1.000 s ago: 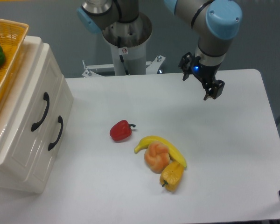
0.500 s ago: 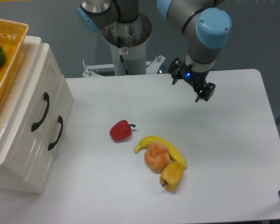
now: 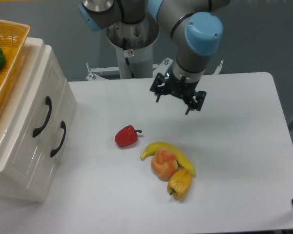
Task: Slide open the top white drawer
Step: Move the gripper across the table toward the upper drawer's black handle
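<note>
Above the middle of the white matte table point(image 3: 244, 161), our black two-finger gripper point(image 3: 178, 101) hangs with its fingers spread apart and nothing between them, well apart from the cabinet at the left edge. We judge the step in hand to be the approach to the handle.

At that left edge the glossy cream-white plastic top drawer point(image 3: 27, 114), a deep box with a panelled front, sits shut, and its curved black handle point(image 3: 42, 117) bows out from the panel. Just beside it is the matching lower drawer point(image 3: 46, 153) with its own black handle, so we should aim for the handle nearer the cabinet's top. To do this well, we would turn the fingers to straddle that thin arch across its middle, close firmly, then pull straight out along the drawer's run; smooth plastic may slip.

Roughly towards the cabinet lies a shiny red bell pepper point(image 3: 126, 136), and off to the side of that path a smooth yellow banana point(image 3: 158, 147), a lumpy peach-coloured fruit point(image 3: 164, 164) and a waxy orange-yellow pepper point(image 3: 180, 183); we should pass above them.
</note>
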You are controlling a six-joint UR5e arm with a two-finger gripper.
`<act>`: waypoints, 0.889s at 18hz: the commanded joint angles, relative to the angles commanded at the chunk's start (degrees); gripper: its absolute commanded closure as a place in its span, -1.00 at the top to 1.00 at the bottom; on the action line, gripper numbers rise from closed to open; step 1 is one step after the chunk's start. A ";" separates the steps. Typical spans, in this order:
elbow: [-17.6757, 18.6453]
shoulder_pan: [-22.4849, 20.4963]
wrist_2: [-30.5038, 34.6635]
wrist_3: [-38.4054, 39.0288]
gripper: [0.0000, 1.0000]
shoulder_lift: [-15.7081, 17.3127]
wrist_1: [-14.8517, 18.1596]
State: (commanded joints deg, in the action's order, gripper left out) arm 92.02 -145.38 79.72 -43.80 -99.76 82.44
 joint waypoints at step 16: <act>-0.79 13.71 -2.10 30.96 1.00 -1.14 0.09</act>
State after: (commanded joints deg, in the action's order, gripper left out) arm 91.23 -131.66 77.61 -12.84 -100.90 82.53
